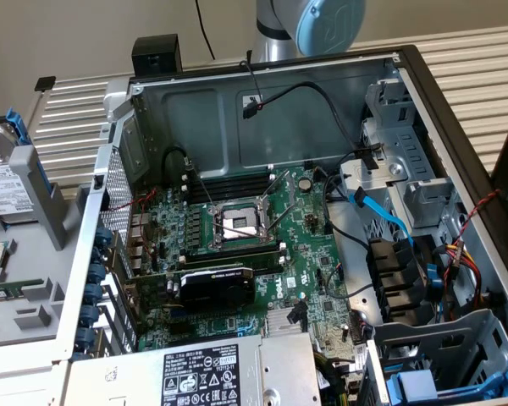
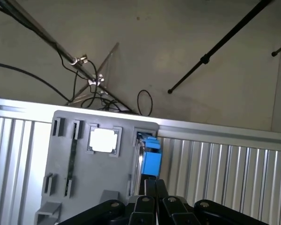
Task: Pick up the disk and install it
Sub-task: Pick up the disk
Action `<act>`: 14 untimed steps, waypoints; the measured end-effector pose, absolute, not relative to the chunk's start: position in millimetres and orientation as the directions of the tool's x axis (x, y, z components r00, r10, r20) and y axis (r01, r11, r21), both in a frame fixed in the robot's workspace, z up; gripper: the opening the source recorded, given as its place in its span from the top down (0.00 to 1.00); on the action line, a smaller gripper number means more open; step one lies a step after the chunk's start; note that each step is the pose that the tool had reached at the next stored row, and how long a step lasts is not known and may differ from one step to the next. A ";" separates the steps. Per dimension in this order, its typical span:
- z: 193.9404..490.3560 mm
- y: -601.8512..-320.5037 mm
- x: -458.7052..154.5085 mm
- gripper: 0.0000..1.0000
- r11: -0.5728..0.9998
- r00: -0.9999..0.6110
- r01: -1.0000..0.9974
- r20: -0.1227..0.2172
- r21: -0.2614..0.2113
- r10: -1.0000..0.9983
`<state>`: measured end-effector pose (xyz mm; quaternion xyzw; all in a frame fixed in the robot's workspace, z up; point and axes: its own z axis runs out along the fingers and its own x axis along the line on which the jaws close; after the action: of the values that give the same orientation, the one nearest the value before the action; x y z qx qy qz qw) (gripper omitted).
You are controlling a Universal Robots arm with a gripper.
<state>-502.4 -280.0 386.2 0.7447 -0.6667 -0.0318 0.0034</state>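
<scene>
The disk [image 1: 3,184] is a silver-grey drive with a white label in a blue carrier. It stands on edge in a slot of the grey holder tray [image 1: 34,279] at the exterior view's left, outside the computer case. In the wrist view its blue end tab [image 2: 151,161] sticks up from the grey holder tray [image 2: 70,187]. My gripper [image 2: 150,183] hovers well away from that tab, its black fingers [image 2: 144,206] pressed together with nothing between them. The arm's grey and blue joint [image 1: 311,25] shows behind the case's back wall.
The open computer case [image 1: 262,93] holds a motherboard [image 1: 237,224], a black graphics card [image 1: 216,288], a power supply [image 1: 229,372] and loose cables. Blue-tabbed drive bays [image 1: 423,385] sit at the exterior view's lower right. A square processor chip [image 2: 103,140] lies in the tray beside the disk.
</scene>
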 end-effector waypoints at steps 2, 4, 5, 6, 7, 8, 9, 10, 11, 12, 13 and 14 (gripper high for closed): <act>386.0 -276.9 -502.7 0.85 -0.113 0.110 -0.992 -0.040 0.055 -0.993; 385.8 -273.9 -503.0 0.85 -0.113 0.111 -0.992 -0.035 0.056 -0.993; 385.7 -272.7 -503.3 0.85 -0.113 0.111 -0.992 -0.025 0.057 -0.993; 385.8 -271.7 -503.6 0.85 -0.112 0.112 -0.992 -0.009 0.059 -0.994; 385.8 -271.0 -504.1 0.85 -0.111 0.112 -0.992 0.009 0.061 -0.994; 385.7 -270.4 -504.7 0.85 -0.110 0.112 -0.992 0.025 0.062 -0.993; 385.8 -270.0 -505.5 0.85 -0.110 0.112 -0.992 0.036 0.059 -0.993; 385.8 -270.0 -506.0 0.85 -0.110 0.112 -0.992 0.038 0.054 -0.993; 385.8 -270.0 -506.5 0.85 -0.111 0.112 -0.993 0.039 0.048 -0.993; 385.8 -269.9 -507.3 0.85 -0.111 0.112 -0.993 0.040 0.037 -0.993; 385.8 -269.9 -508.0 0.85 -0.111 0.112 -0.993 0.041 0.027 -0.993; 385.7 -270.0 -508.4 0.85 -0.111 0.112 -0.994 0.042 0.022 -0.993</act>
<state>-508.4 -270.0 385.7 0.7452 -0.6665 0.0081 0.0221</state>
